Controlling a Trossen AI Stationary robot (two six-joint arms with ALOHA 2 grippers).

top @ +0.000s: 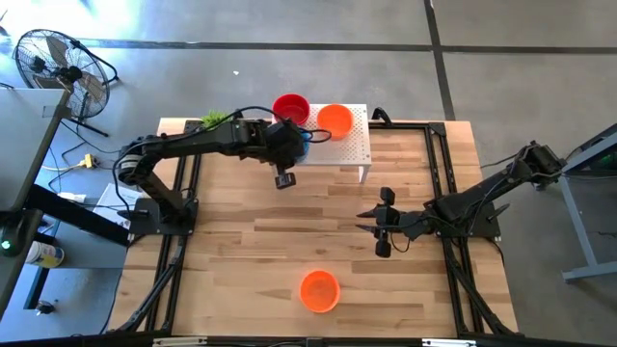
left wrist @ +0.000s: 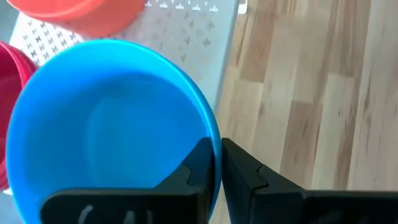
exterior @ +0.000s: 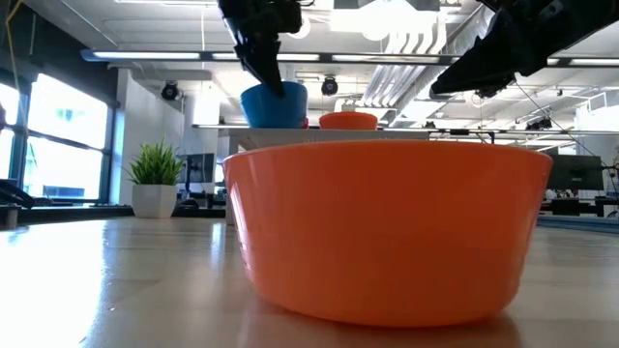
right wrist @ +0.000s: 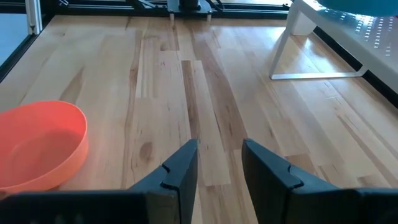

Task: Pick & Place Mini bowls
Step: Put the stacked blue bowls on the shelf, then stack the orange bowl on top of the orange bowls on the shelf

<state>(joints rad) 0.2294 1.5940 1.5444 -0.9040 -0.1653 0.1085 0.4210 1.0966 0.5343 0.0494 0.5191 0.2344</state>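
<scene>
Left tool (left wrist: 214, 163) is pinched on the rim of the blue bowl (left wrist: 106, 124), one finger inside the wall and one outside, with the plastic edge between them. The bowl is over the near edge of the white perforated stand (top: 352, 145); whether it rests on the stand or is just lifted off cannot be told from the low view. On the stand behind it sit a red bowl (top: 290, 106) and an orange bowl (top: 335, 120), both close to the blue one. A second orange bowl (top: 319, 289) stands on the desk (top: 241, 260), well away from the stand toward the front edge.

Right tool (right wrist: 219, 163) hangs over the desk between the stand and that front orange bowl, its fingers apart and holding nothing.

These bowls look like thin, smooth moulded plastic: light, fairly stiff, and probably slick under hard fingers. A rim pinch like the present one seems the natural hold, since the round body is too wide to span. With so little weight, the bowl is likely to swing or tilt about that single pinch point, so a firm grip suits it.

A small green plant (top: 214, 119) stands just beside the stand's left end.
</scene>
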